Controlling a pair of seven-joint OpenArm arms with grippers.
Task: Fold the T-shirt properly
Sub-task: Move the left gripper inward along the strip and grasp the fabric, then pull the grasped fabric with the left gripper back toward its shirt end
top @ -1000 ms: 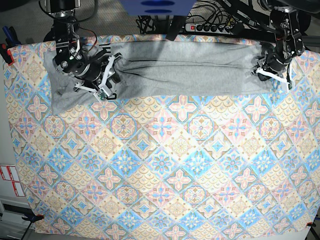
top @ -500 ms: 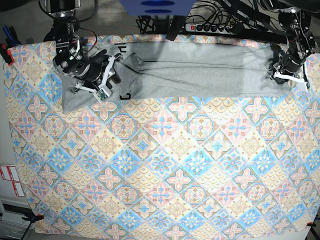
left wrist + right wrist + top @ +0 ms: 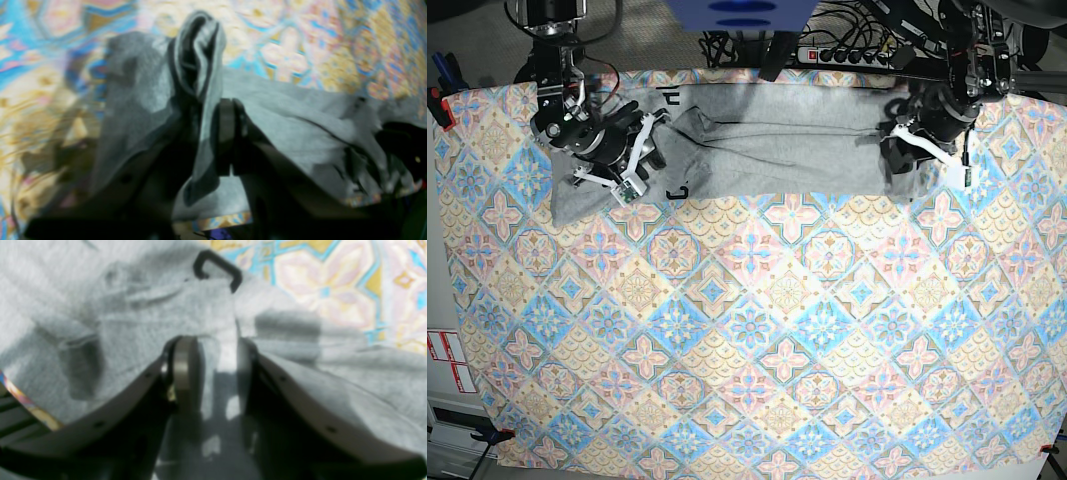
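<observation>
Folded lengthwise only: light heather-grey cotton T-shirt along counter's far edge, pinched by left hand, right hand resting on it; crosswise folds remaining.

Both arms are black, jointed and hung with dark cables. The right gripper and left gripper carry white finger brackets. Up close the fingers are curved, grey-brown, with small screw holes.

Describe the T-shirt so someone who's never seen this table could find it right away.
Look at the tablecloth with pastel diamonds, then along its far edge. The T-shirt lies there as a long band between the two hands; it is the only plain grey thing, with bits of black lettering showing.
</observation>
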